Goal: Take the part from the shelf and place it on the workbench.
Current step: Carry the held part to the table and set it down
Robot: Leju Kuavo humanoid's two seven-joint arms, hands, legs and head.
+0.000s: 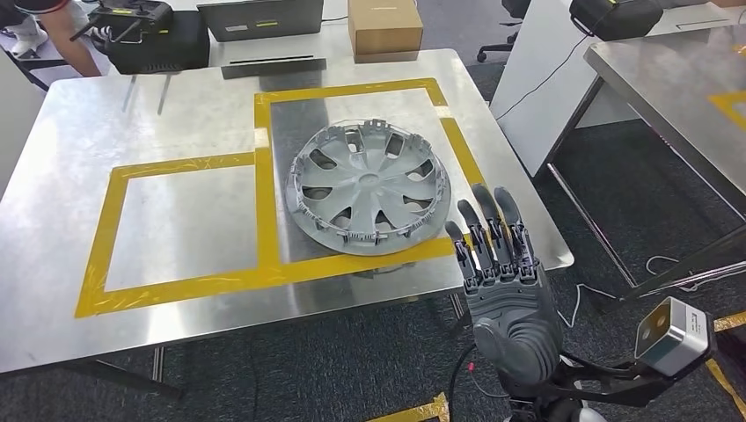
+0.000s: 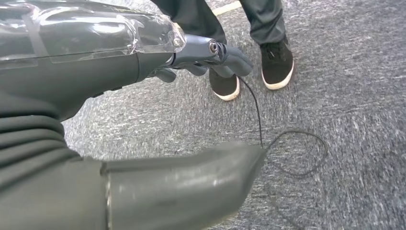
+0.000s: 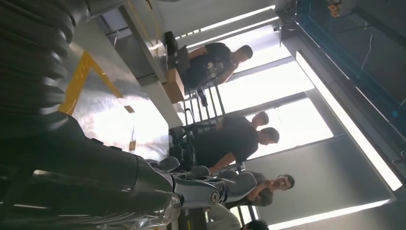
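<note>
— Where do we see the part (image 1: 369,186)?
— Flat on the workbench (image 1: 176,105), inside the right-hand taped square, near the right edge.
— And our hands?
— Our right hand (image 1: 497,255) hovers past the front right corner, fingers straight and together, empty. Our left hand (image 2: 143,72) hangs over carpet, empty.

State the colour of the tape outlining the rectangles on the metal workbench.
Yellow tape on the shiny metal workbench; it shows best in the head view.

A matt grey plastic part (image 1: 369,188) is being borne by a brushed, glossy metal workbench (image 1: 176,114) edged with yellow tape (image 1: 268,211). Rough grey carpet (image 2: 364,96) is being shown underfoot, a matt cardboard box (image 1: 384,28) behind.
</note>
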